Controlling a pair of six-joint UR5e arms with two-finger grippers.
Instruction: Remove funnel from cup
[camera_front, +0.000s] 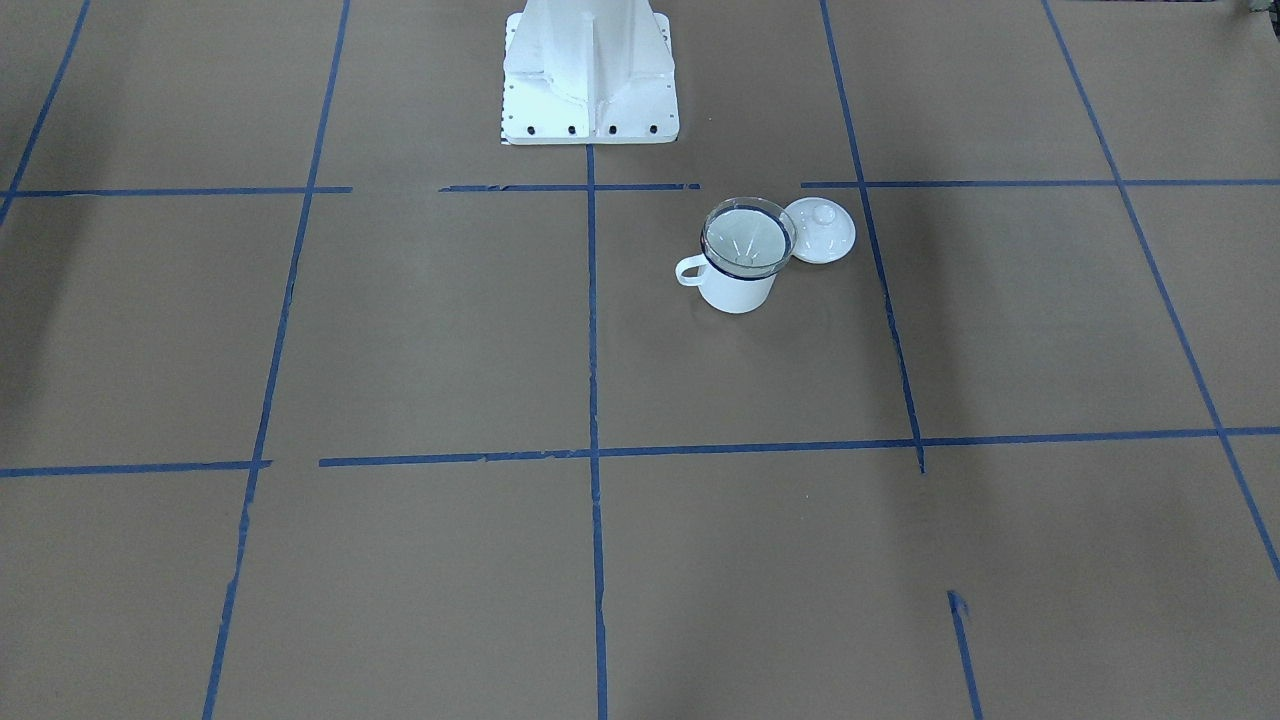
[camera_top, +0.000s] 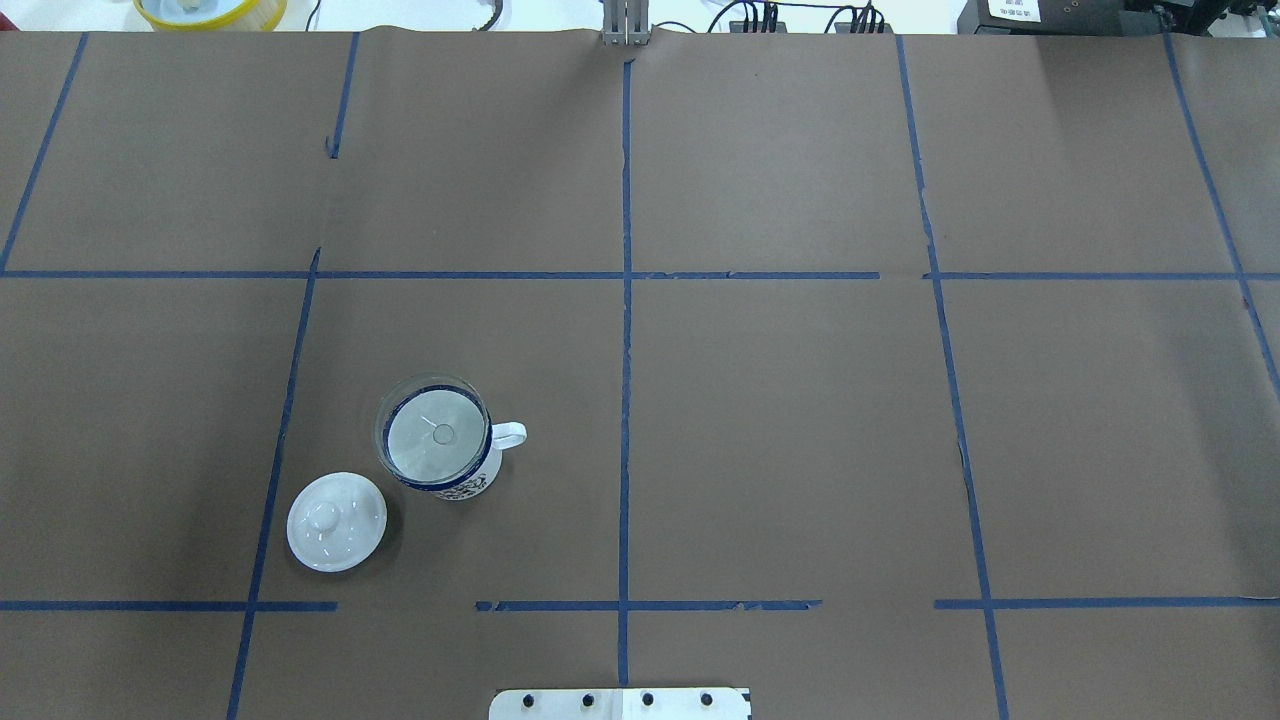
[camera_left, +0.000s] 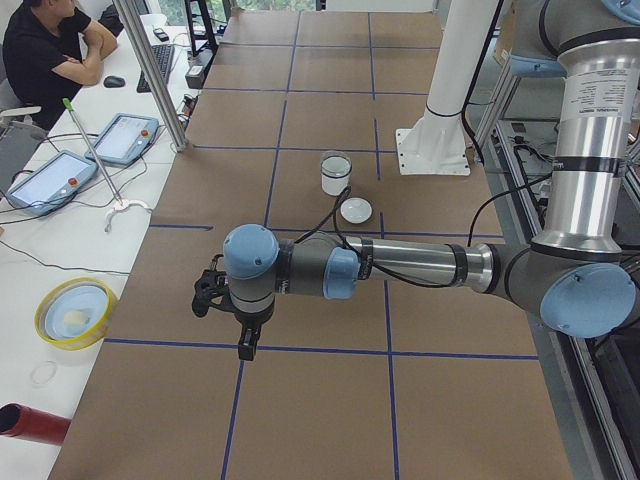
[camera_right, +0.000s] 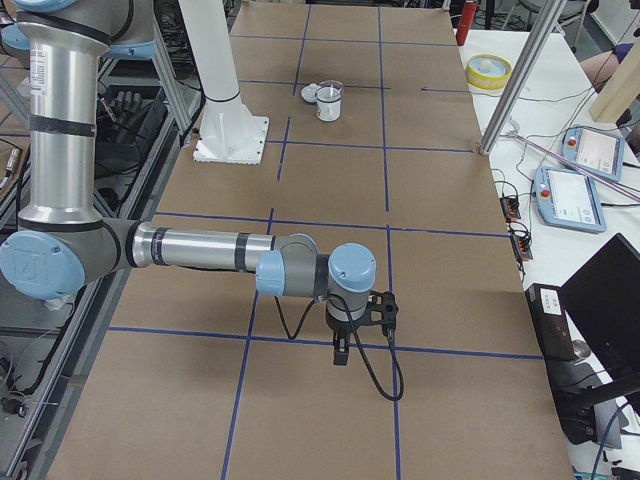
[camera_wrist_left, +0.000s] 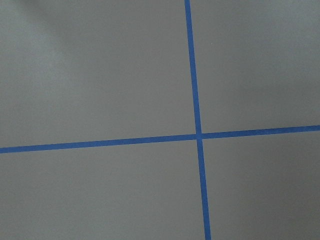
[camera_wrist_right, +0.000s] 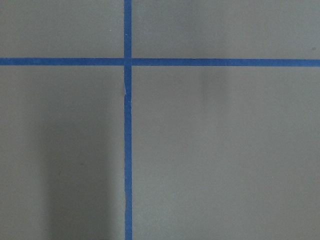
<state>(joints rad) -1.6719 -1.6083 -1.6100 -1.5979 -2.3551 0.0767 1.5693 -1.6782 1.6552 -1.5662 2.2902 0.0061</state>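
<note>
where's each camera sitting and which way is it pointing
Front-facing: across the table, facing the robot; sees cup, funnel, lid; only the base shows.
Overhead: behind the robot, looking forward and down; only the base's edge.
Exterior left: table's left end, looking along it; left arm near.
Exterior right: opposite end; right arm near.
Left wrist: straight down on taped paper; no robot parts.
Right wrist: the same.
Shared: all four exterior views hold the funnel in the cup.
</note>
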